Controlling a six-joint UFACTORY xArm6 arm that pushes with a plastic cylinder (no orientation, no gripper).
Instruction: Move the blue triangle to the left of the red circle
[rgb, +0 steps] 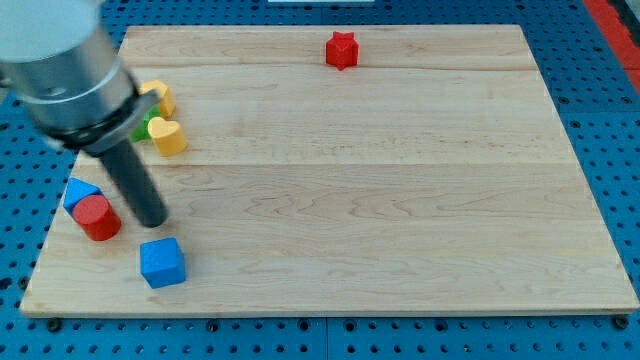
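Observation:
The blue triangle (79, 192) lies at the view's left edge of the wooden board (400, 200), touching the red circle (97, 217) on its upper left side. My tip (153, 222) is on the board just right of the red circle, a short gap away, and above the blue cube (162, 262). The rod (132, 180) slants up to the view's upper left into the grey arm.
A yellow heart block (168, 135) and another yellow block (158, 96) sit near the arm, with a green block (145, 125) partly hidden between them. A red star block (342, 49) lies near the view's top edge.

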